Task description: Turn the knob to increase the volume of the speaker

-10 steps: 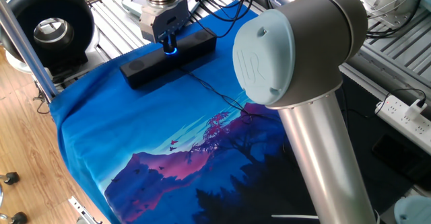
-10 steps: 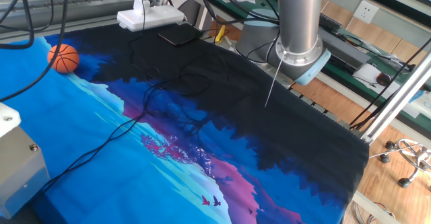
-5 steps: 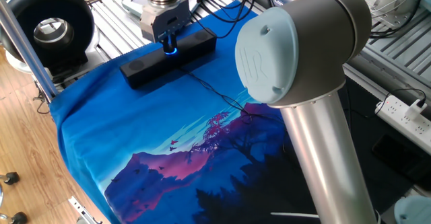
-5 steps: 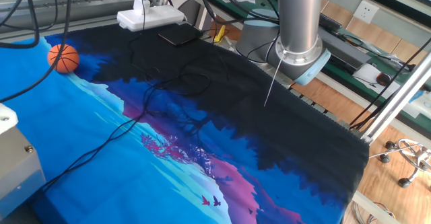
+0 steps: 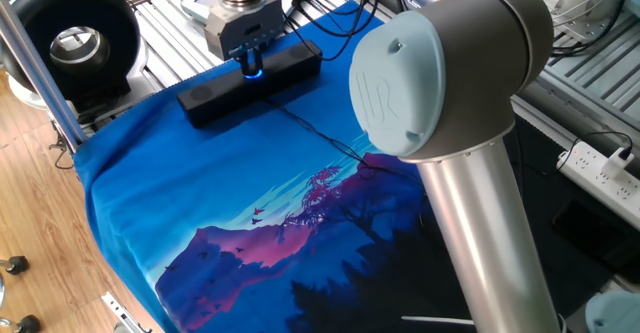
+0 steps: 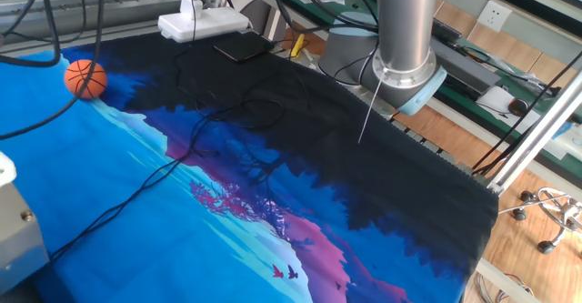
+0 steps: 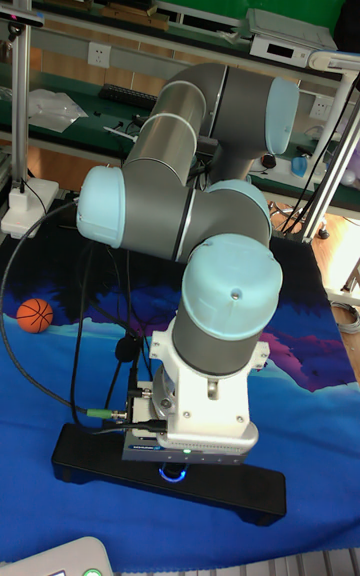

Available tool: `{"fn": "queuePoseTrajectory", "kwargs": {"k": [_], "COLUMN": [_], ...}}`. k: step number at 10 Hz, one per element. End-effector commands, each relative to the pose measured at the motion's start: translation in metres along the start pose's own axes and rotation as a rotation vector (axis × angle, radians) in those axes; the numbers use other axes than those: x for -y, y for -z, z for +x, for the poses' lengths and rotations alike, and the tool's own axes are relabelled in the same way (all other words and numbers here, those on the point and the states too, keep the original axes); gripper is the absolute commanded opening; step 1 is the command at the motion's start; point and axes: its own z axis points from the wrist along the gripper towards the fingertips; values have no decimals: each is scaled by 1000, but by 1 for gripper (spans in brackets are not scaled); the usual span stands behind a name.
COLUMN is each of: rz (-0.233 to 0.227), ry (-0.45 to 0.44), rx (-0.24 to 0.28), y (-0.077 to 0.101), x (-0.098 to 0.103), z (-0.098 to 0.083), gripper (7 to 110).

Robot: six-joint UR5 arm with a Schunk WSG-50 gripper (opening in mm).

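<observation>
The knob [image 5: 252, 72] glows blue at the middle of the speaker [image 5: 250, 84], directly under the gripper [image 5: 251, 60], whose dark fingers come down onto it from above; in the tall fixed view the knob [image 7: 174, 474] shows as a lit blue ring just below the gripper's body, and the fingertips themselves are hidden, so I cannot tell whether they are closed on the knob or merely around it. The speaker [image 7: 165, 478] is a long black bar lying flat on the blue printed cloth [image 5: 200, 203], stretching out to either side of the gripper. A thin black cable [image 5: 330, 148] runs from the speaker across the cloth, away from the gripper. An orange basketball-patterned ball [image 6: 83, 78] rests on the cloth well apart from the gripper. A large round black ring-shaped device [image 5: 70, 43] stands off the cloth, beyond one end of the speaker. A white power strip [image 6: 202, 21] lies past the cloth's far edge.
</observation>
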Motion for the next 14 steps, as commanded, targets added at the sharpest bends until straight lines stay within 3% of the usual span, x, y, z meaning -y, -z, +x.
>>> {"fn": "queuePoseTrajectory", "kwargs": {"k": [1, 4, 5, 6, 7, 8, 10, 11, 13, 14], "rz": [-16, -9, -9, -12, -40, -51, -22, 10, 29, 22], "ry": [-69, -114, -100, -57, -13, 19, 49, 58, 81, 144], "rx": [25, 56, 62, 62, 62, 69, 79, 72, 34, 25], "y": [-3, 1, 5, 5, 2, 1, -3, 2, 23, 22], "x": [-4, 0, 0, -2, -10, -11, -3, 2, -3, -3], "z": [-6, -13, -14, -13, -12, -15, -18, -16, -5, -2], "gripper": [7, 7, 22, 22, 66, 66, 66, 88, 88, 88]}}
